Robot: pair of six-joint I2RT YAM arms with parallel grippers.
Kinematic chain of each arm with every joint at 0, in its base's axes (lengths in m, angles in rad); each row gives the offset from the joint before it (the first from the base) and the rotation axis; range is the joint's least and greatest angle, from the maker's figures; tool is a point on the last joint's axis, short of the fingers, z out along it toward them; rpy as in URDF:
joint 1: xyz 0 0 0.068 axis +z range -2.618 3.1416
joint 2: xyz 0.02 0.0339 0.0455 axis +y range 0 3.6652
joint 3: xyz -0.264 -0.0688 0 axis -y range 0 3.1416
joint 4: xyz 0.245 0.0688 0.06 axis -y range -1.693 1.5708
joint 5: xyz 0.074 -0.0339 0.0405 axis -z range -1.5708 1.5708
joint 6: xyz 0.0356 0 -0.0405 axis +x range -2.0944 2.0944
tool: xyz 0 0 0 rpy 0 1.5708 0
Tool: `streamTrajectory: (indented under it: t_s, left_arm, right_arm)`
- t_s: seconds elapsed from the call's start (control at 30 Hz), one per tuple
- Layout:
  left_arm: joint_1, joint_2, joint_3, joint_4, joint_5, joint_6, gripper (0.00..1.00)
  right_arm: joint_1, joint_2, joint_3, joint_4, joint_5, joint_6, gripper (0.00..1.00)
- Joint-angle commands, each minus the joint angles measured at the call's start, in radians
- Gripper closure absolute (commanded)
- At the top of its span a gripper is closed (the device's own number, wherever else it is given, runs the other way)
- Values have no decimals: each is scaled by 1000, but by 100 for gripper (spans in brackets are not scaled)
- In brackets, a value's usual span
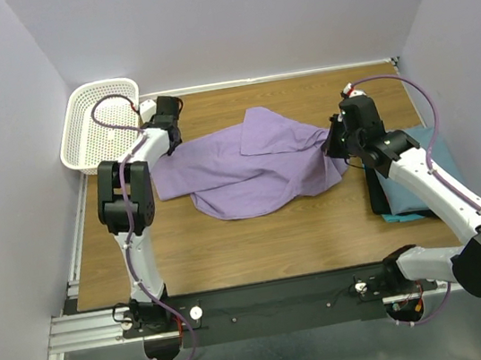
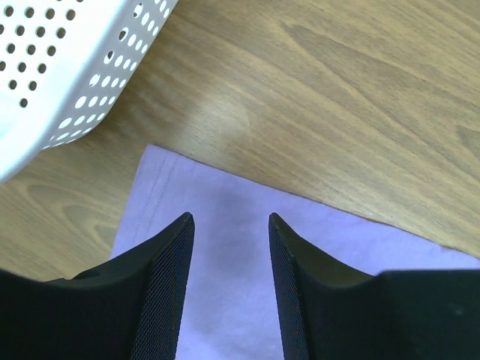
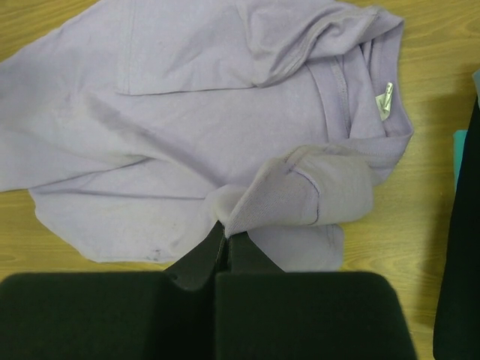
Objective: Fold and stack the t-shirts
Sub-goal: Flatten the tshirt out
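Lavender t-shirt (image 1: 248, 170) pinched in right jaws, left jaws wide, white basket (image 1: 77, 114) near

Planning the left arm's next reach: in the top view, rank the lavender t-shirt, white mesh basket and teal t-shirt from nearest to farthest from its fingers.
1. lavender t-shirt, beneath the left gripper.
2. white mesh basket, just left.
3. teal t-shirt, far right side.

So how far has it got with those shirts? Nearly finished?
Roughly halfway, it seems. Done: the teal t-shirt lies folded at the right side of the table. In hand: the lavender t-shirt is spread rumpled mid-table; the right gripper pinches a fold of it, the left gripper hangs open over its corner. Left: folding it and stacking it with the teal one.
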Motion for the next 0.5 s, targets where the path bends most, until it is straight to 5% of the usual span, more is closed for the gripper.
streamTrajectory:
  t_s: [0.0, 0.47]
  left_arm:
    - [3, -7, -10, 12, -26, 11, 47]
    - [2, 133, 82, -25, 28, 32, 43]
  right_arm:
    - [-4, -14, -13, 18, -28, 0, 99]
    - [-4, -50, -19, 18, -39, 4, 100]
